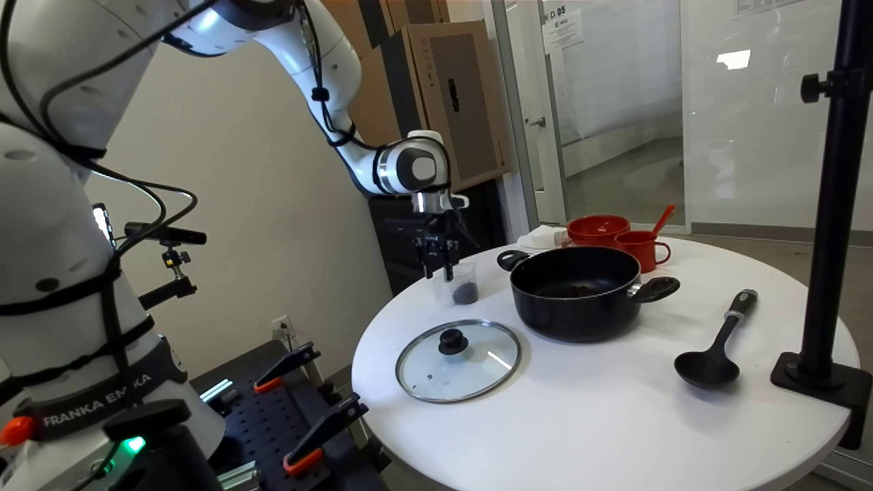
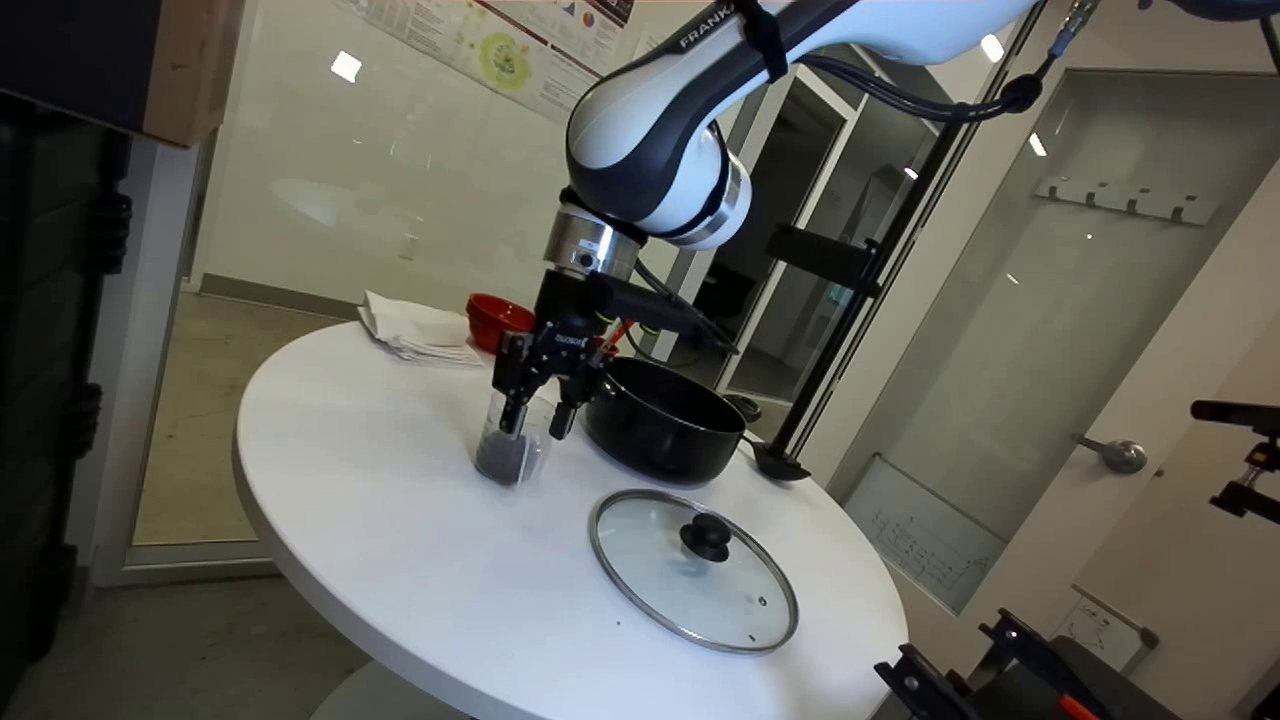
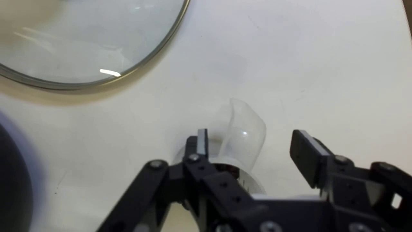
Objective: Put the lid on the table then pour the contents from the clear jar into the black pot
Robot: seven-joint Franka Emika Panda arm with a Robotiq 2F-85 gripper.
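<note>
Lid (image 1: 426,360) lay flat on the table (image 1: 586,409), nearer than the jar in both exterior views, so that half looked done. Jar (image 1: 465,283) stood upright, left of the pot (image 1: 576,310), dark contents (image 1: 466,294) in its lower part. Claw (image 2: 537,424) was at the jar, jaws well parted, nothing gripped that I could see. In the wrist view the clear handle (image 3: 247,137) showed between the fingers (image 3: 305,156), the left one lying across the jar; whether inside it or only above it, I could not tell. Step in hand, as I judged it: taking the jar by that handle. Done well, it called for the handle centred, so neither finger shoved the jar sideways, then a slow, even squeeze; the clear wall looked thin and smooth, likely to slip. A deep bite seemed the best guard against twisting at the pour. Next would have suited a straight lift, jar level, high enough to clear the pot, with no tilt until squarely over it.
</note>
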